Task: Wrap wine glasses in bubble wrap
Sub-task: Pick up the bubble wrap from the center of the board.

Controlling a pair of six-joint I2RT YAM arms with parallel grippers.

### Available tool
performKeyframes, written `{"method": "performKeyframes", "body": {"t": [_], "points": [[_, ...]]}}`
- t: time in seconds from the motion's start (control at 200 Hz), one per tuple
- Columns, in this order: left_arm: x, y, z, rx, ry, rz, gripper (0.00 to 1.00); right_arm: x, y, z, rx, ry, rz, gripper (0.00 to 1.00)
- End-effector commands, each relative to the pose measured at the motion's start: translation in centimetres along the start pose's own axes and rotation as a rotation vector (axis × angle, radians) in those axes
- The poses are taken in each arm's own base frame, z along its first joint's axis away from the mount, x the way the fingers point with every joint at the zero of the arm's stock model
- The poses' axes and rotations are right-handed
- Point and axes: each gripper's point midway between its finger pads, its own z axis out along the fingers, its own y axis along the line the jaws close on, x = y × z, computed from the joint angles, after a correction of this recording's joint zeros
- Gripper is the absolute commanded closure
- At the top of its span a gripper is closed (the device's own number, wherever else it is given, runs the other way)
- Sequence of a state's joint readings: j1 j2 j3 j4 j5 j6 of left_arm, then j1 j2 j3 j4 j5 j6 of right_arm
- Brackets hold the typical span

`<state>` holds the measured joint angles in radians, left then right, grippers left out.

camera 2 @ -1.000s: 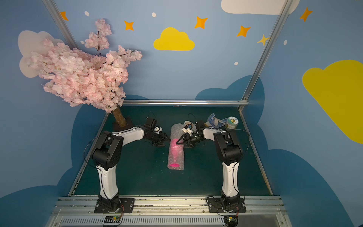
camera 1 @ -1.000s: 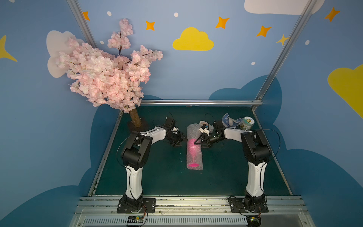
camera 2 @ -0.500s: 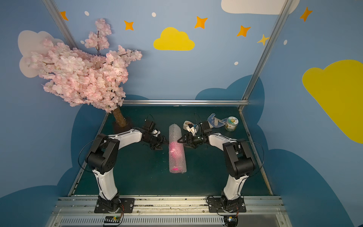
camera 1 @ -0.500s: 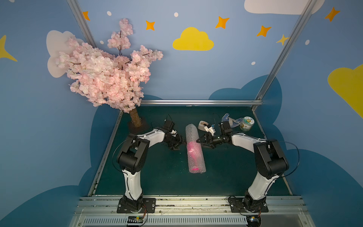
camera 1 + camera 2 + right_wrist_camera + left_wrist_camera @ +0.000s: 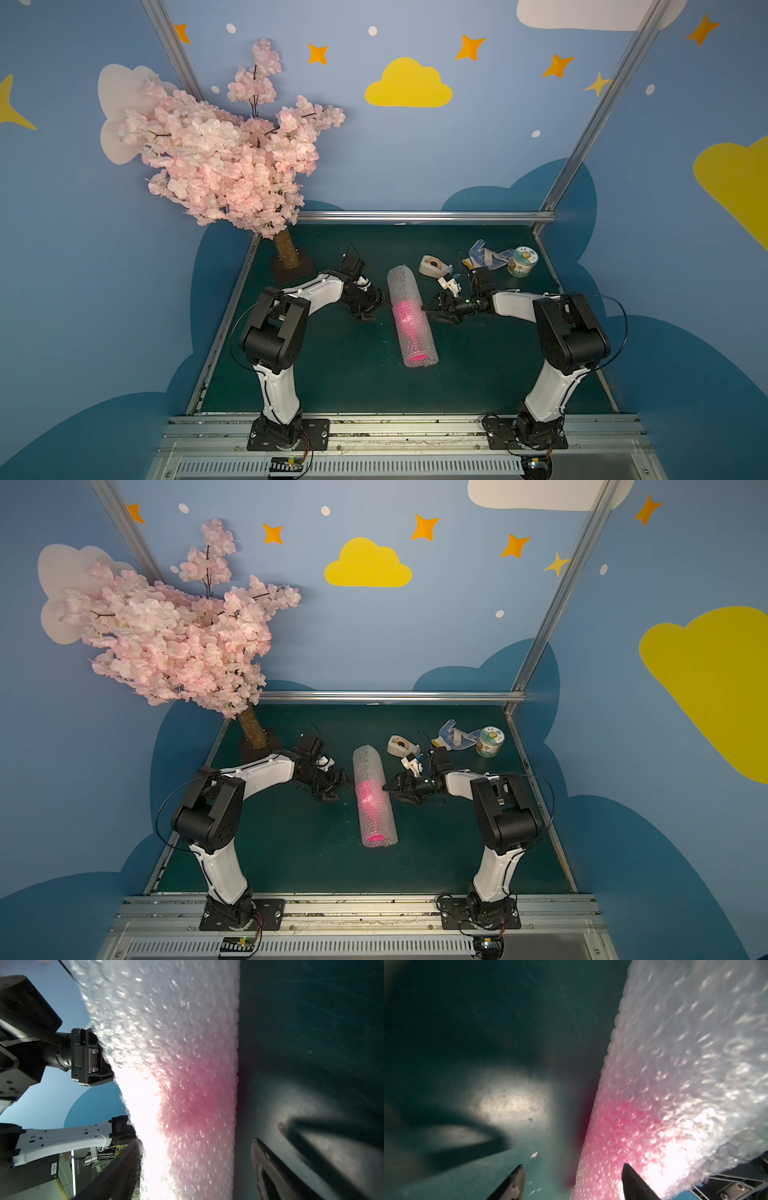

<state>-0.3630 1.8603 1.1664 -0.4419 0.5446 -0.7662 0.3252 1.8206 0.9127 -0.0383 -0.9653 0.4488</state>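
Observation:
The bubble wrap (image 5: 402, 286) (image 5: 368, 762) lies rolled into a tube on the green mat, running front to back. The hot-pink wine glass (image 5: 406, 318) (image 5: 371, 798) shows through it, foot toward the front. My left gripper (image 5: 380, 305) (image 5: 573, 1180) is at the tube's left side, open, one fingertip (image 5: 632, 1182) over the wrap and one over the mat. My right gripper (image 5: 427, 309) (image 5: 193, 1167) is at the tube's right side, open, its jaws wide around the wrapped bowl (image 5: 193, 1105), with a gap at the mat-side finger (image 5: 264, 1163).
A beige tape dispenser (image 5: 432, 265), a blue-and-white cloth (image 5: 484, 254) and a small labelled tub (image 5: 521, 262) sit at the back right. The blossom tree's trunk (image 5: 286, 253) stands at the back left. Metal rails edge the mat.
My left gripper has opened wider beside the tube. My right gripper has drawn back slightly at the tube's right side, and that arm now leans outward. The tube has shifted slightly toward the front.

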Motion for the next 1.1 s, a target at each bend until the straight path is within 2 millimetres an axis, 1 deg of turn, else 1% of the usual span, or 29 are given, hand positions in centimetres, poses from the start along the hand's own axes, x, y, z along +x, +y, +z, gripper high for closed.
{"method": "performKeyframes", "body": {"t": [0.0, 0.045, 0.165, 0.275, 0.345, 0.446, 0.546, 0.636, 0.716, 0.831, 0.941, 1.026, 1.091], "points": [[1.4, 0.4, -0.2, -0.007, 0.041, -0.014, 0.27, 0.6, 0.1, 1.7, -0.022, 0.054, -0.037, 0.16], [1.4, 0.4, 0.0, -0.008, 0.043, -0.016, 0.28, 0.8, -0.3, 2.2, -0.020, 0.066, -0.033, 0.16], [1.9, 0.2, 1.0, -0.010, 0.063, -0.007, 0.31, 0.9, -0.1, 3.5, -0.031, 0.080, -0.046, 0.16], [2.4, 0.0, 1.9, -0.018, 0.084, 0.008, 0.33, 0.7, 0.6, 4.6, -0.055, 0.085, -0.067, 0.16], [2.5, 0.0, 2.2, -0.016, 0.090, 0.007, 0.34, 0.4, 1.4, 5.1, -0.095, 0.086, -0.072, 0.16], [2.4, -0.2, 2.3, -0.001, 0.086, 0.011, 0.34, 0.6, 2.7, 6.1, -0.122, 0.111, -0.109, 0.16], [1.9, -0.8, 1.9, 0.017, 0.067, 0.022, 0.34, 0.7, 3.2, 6.9, -0.145, 0.130, -0.112, 0.16], [1.5, -1.7, 1.4, 0.048, 0.054, 0.036, 0.34, 0.1, 4.5, 6.7, -0.201, 0.110, -0.123, 0.16], [1.2, -2.1, 1.4, 0.063, 0.057, 0.052, 0.34, -0.4, 5.9, 6.7, -0.242, 0.112, -0.143, 0.16], [0.6, -2.6, 1.1, 0.080, 0.035, 0.066, 0.34, -0.5, 6.7, 6.8, -0.252, 0.124, -0.158, 0.17], [-0.9, -3.5, -0.6, 0.107, -0.026, 0.096, 0.31, -1.0, 7.8, 5.9, -0.246, 0.079, -0.201, 0.17], [-2.0, -4.8, -2.1, 0.147, -0.058, 0.136, 0.29, -1.2, 8.3, 5.2, -0.225, 0.045, -0.250, 0.17], [-2.6, -6.0, -2.8, 0.181, -0.062, 0.175, 0.28, -1.5, 8.8, 4.9, -0.217, 0.021, -0.290, 0.17]]}}
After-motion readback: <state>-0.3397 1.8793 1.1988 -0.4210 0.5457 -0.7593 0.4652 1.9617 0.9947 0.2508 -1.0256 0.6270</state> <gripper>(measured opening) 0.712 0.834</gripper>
